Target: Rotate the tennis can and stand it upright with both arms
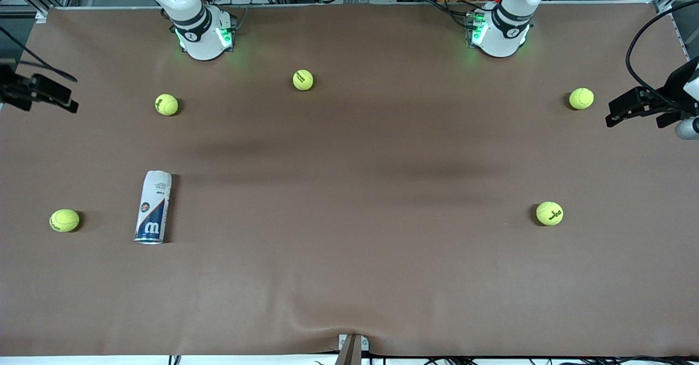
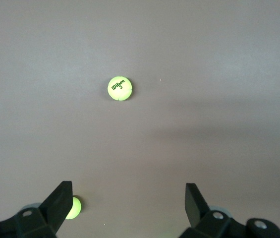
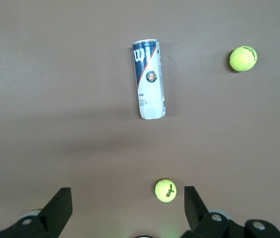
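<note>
Nothing of the job is looking done from where I am standing: the can is lying on its side on the counter, toward the right arm's end and closer to the front-camera edge than most of the balls, its silvery rim pointing toward that edge. It is sitting just beside one ball near the counter's end edge, with another ball lying farther from the camera, toward the right arm's base. Neither hand is touching anything. The right hand is hanging high over its end of the counter with fingers spread wide and empty, looking down on the can. The left hand is waiting over its own end, also wide open and empty, with only two balls beneath it. So the whole task is remaining, as I judge it: reaching, turning the can, and standing it up with both arms. In the front view both hands are showing only as dark shapes cut off at the frame's edges, and the arms' upper links are running out of the top. The can's contents are hard to make out.
</note>
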